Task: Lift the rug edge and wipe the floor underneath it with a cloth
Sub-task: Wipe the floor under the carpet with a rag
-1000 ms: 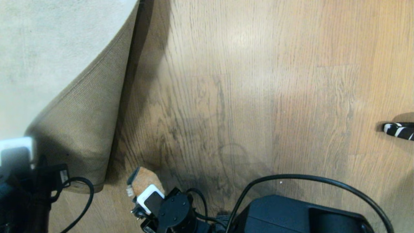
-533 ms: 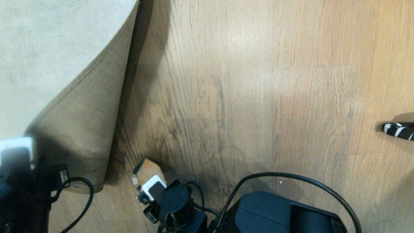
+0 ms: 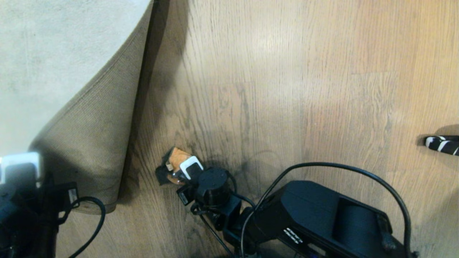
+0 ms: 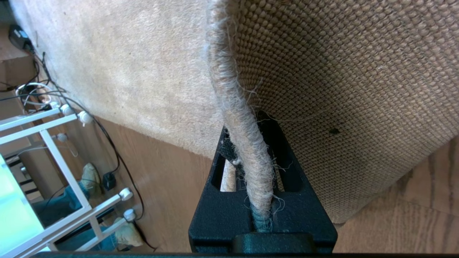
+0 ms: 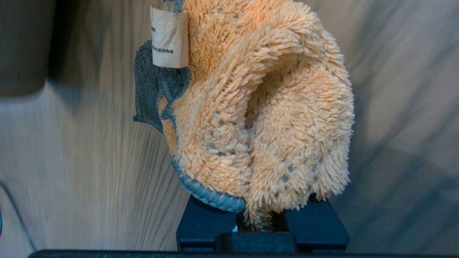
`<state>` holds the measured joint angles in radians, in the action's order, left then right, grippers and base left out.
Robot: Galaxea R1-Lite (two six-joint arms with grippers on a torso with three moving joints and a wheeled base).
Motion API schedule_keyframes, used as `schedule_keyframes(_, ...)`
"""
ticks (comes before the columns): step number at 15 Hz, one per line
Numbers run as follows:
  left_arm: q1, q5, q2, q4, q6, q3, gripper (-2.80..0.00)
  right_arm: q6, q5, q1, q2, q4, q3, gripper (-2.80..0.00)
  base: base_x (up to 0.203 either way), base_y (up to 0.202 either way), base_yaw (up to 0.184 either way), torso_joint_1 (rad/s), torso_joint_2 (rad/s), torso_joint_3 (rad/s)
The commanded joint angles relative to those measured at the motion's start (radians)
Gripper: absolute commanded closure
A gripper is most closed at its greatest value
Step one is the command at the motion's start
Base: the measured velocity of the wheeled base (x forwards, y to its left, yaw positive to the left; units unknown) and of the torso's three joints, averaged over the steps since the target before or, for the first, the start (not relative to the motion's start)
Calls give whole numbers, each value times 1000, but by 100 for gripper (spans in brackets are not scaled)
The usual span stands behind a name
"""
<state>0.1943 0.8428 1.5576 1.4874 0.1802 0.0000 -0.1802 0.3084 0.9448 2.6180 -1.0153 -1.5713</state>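
Still, at the far left the rug edge [image 4: 247, 157] is kept pinched between the fingers of the left gripper [image 4: 251, 172], which is seen unmoved at the lower left of the head view; the corner is held raised off the floor [image 3: 287, 89], so that the tan woven backing [image 3: 96, 143] is turned outward beside the pale grey pile [image 3: 53, 53]. Further right, the cloth [image 3: 177, 163] is gripped by the right gripper [image 5: 261, 218], its fingers closed on a bunched fold, orange face outward, grey trim and a small white tag [image 5: 169, 36] showing. Compared with a second ago, the cloth and the right gripper are found further forward and slightly to the right on the planks, near the lifted backing but apart from it, and more of the black right arm [image 3: 322, 218] is brought into view. At the far right, a black-and-white striped object [image 3: 443, 143] is left lying unchanged.
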Motion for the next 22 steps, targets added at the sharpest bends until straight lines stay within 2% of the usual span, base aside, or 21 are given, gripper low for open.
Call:
schedule_keyframes(1,-1,6,4,8,1,0,0,-2,9,-50,-64,4,-4,0,0,0,0,0,0,0)
schedule_keyframes(4,-1,7,1,8,1,0,0,-2,8,-107,-108,11,-1,0,0,0,0,0,0,0)
schedule_keyframes(7,-1,7,-1,8,1,0,0,-1,8,-115,-122,13,29,0,0,0,0,0,0,0)
schedule_keyframes(11,-1,6,-1,8,1,0,0,-2,8,-39,-115,-41,149,0,0,0,0,0,0,0)
schedule_keyframes(13,1,6,-1,8,1,0,0,-2,8,31,-108,-70,208,0,0,0,0,0,0,0)
schedule_keyframes(17,1,6,-1,8,1,0,0,-2,8,155,-76,-70,242,0,0,0,0,0,0,0)
schedule_keyframes(22,0,6,1,8,1,0,0,-2,8,195,-2,-78,230,0,0,0,0,0,0,0)
